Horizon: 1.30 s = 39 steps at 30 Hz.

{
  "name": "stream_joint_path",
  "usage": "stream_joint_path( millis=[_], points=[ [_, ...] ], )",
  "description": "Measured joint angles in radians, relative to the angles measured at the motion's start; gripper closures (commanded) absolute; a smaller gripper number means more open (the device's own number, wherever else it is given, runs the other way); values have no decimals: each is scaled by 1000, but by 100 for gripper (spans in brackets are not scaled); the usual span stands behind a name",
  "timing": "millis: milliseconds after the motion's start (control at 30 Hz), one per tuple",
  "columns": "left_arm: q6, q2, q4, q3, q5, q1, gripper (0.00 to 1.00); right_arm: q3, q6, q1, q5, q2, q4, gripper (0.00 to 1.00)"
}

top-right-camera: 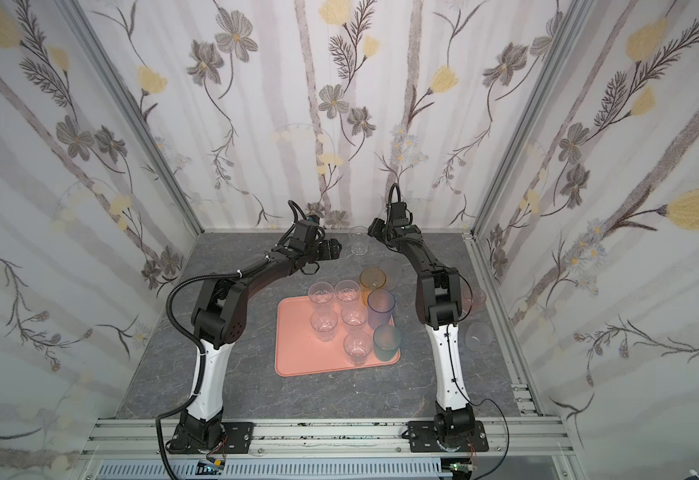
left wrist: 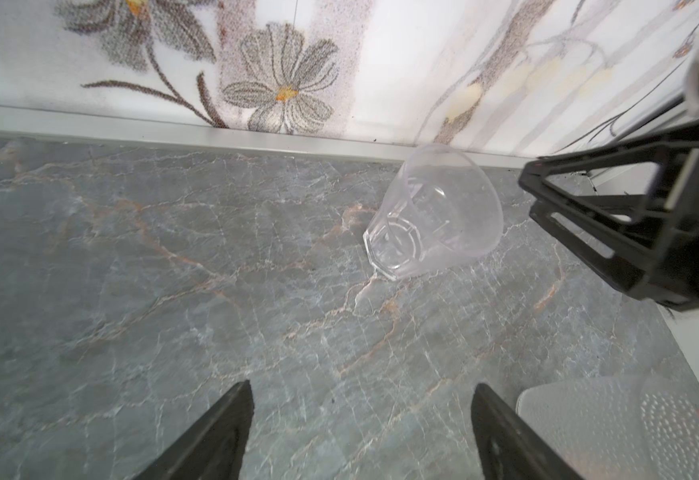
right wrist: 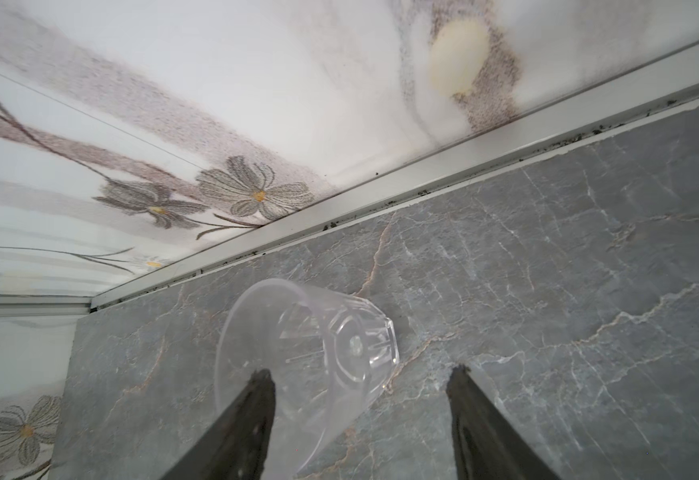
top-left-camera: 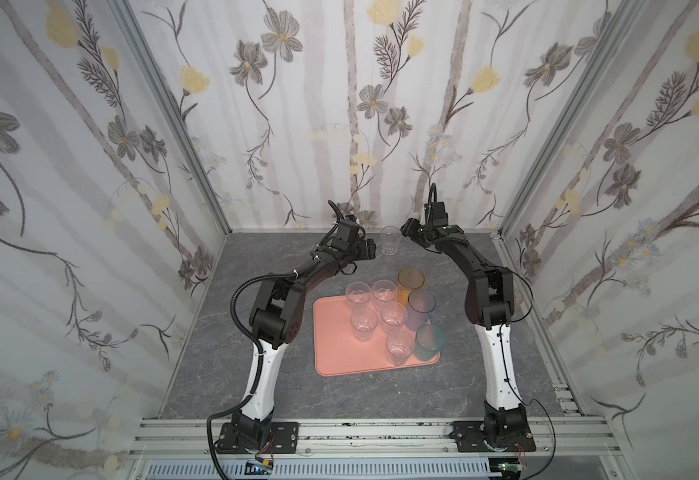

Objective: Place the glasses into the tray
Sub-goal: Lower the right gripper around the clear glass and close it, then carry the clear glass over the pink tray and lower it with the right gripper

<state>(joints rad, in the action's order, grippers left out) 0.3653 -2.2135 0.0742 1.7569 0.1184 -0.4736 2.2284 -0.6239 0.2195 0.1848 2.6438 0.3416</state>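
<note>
A clear glass (top-left-camera: 390,240) (top-right-camera: 358,241) stands upright on the grey table close to the back wall, apart from the tray (top-left-camera: 335,353) (top-right-camera: 298,353). My right gripper (top-left-camera: 404,229) (right wrist: 361,372) is open right beside this glass (right wrist: 310,361); one finger overlaps its rim, and I cannot tell whether it touches. My left gripper (top-left-camera: 374,250) (left wrist: 362,388) is open and empty on the other side of the glass (left wrist: 435,216), a short way off. On the tray stand several clear glasses (top-left-camera: 363,324), an amber one (top-left-camera: 410,284), a purple one (top-left-camera: 421,309) and a teal one (top-left-camera: 429,343).
A frosted glass (top-right-camera: 391,270) (left wrist: 613,432) stands behind the amber one. Right of the right arm on the table are a short orange-pink glass (top-right-camera: 476,297) and a greyish glass (top-right-camera: 478,336). The back wall's metal rail (right wrist: 381,199) runs just behind the clear glass.
</note>
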Motion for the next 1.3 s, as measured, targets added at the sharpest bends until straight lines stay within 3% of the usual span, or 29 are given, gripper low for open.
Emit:
stream_joint_path(
  millis=[333,900,1200,1300],
  points=[
    [-48,111,3,-146,-38,0,13,89,-15,14,18,93,-38,43],
    [-46,164,5,-217,-47,0,13,95,35,11,-36,90,36,76],
    [-42,236,4,-265,-52,0,13,44,69,11,-66,33,70,100],
    [-40,274,4,-295,-59,0,13,29,86,9,-79,11,98,100]
  ],
)
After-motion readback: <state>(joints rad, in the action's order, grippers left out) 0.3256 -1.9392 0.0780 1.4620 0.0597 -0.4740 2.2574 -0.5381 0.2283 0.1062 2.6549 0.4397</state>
